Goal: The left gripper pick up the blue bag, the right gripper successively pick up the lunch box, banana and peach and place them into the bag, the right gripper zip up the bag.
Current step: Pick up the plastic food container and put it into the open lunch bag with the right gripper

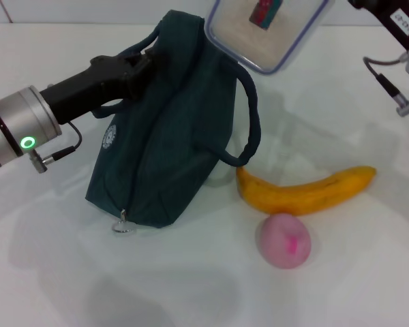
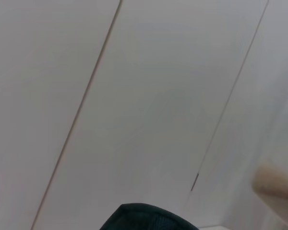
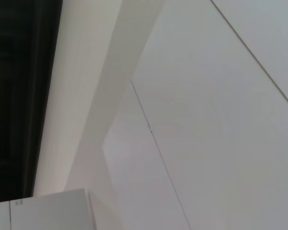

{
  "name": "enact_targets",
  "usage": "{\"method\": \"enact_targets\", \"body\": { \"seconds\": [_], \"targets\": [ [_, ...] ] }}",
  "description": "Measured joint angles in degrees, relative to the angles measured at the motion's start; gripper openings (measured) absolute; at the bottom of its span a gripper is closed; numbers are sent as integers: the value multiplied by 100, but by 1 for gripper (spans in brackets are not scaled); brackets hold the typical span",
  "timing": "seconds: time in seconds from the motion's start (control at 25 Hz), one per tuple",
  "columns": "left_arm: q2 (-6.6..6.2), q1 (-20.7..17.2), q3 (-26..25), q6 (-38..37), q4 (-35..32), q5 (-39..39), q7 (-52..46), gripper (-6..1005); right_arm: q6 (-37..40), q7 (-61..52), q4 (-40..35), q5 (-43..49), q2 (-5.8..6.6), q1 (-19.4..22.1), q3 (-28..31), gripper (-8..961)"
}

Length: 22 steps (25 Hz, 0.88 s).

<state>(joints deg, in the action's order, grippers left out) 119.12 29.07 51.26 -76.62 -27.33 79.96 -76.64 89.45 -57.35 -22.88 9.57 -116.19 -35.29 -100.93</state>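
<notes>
Left end effector (image 1: 140, 68) reaching in from the left, clamped on the top edge of the bag (image 1: 163, 143), near its far-left handle. Bag dark blue-green, upright on the white counter (image 1: 54, 272), mouth upward, zipper pull (image 1: 123, 225) dangling at its near lower corner. One handle (image 1: 249, 122) looping down the bag's right side, its low end just beside the banana's stem.

Lunch box (image 1: 266, 30) held up at the far side, tilted, just right of and above the bag's mouth, overlapping the bag's top right edge. Clear box with a bluish rim, small red and green label showing through the lid. Right arm (image 1: 395, 41) entering from the far right corner; right end effector nearly closed, most likely on the lunch box.

Banana (image 1: 307, 191) lying on the counter right of the bag, stem toward the bag. Peach (image 1: 285, 240) pink, just near of the banana, almost touching it.

Left wrist view: pale wall panels, a dark sliver of bag (image 2: 149, 218) and a blurred tan object at the right edge. Right wrist view: pale panels, dark strip along one edge.
</notes>
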Motion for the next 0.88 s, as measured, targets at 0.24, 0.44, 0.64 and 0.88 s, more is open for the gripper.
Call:
{"method": "enact_targets", "body": {
  "seconds": [0.24, 0.44, 0.64, 0.88],
  "targets": [
    [38, -5, 32, -164, 0, 3, -58, 38, -331, -24, 53, -123, 0, -339, -11, 115],
    [39, -10, 17, -363, 8, -56, -72, 39, -656, -16, 63, -133, 0, -446, -72, 117],
    [37, 46, 6, -341, 19, -129, -74, 37, -977, -7, 63, -185, 0, -564, -193, 118],
    [34, 96, 2, -300, 19, -132, -78, 37, -1419, 109, 50, -393, 0, -710, -640, 120]
  ]
}}
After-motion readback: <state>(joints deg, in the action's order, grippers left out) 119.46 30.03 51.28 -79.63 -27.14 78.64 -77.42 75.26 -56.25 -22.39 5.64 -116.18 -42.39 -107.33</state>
